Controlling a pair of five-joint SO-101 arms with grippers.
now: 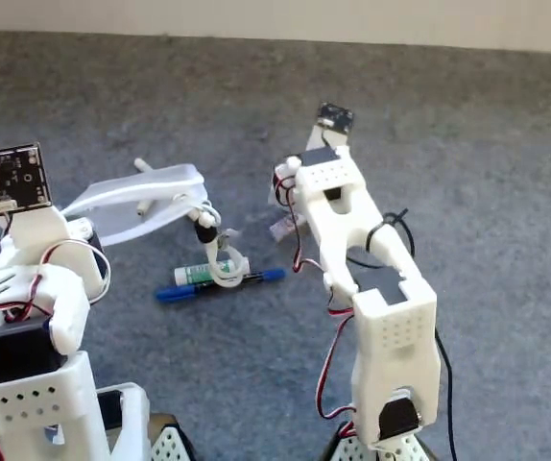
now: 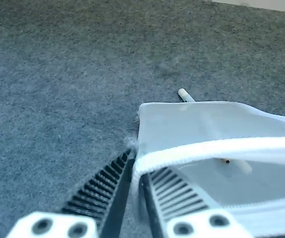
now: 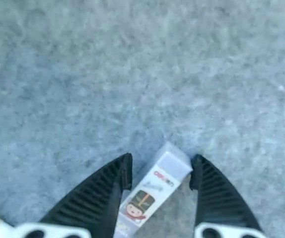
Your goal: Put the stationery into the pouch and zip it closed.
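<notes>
Left wrist view: left hand [image 2: 135, 166] clamped on pouch [image 2: 192, 124] rim; right wrist view: right hand [image 3: 162, 161] fingers apart, straddling eraser [image 3: 150, 193].

In the high view most of the eraser [image 1: 279, 229] is hidden under the right arm's wrist, and the jaws about it are covered likewise. In the right wrist view its near end is cut off by the frame. The pouch [image 1: 136, 202] is cropped by the frame in the left wrist view, as is the base of the left gripper [image 2: 135, 162]. The white pen [image 1: 140, 166] is veiled by the pouch wall, only its 12 o'clock tip being left bare. The blue pen [image 1: 220, 284] and the white tube [image 1: 195, 275] are partly covered by a white loop [image 1: 229, 269], which hangs from the pouch.
</notes>
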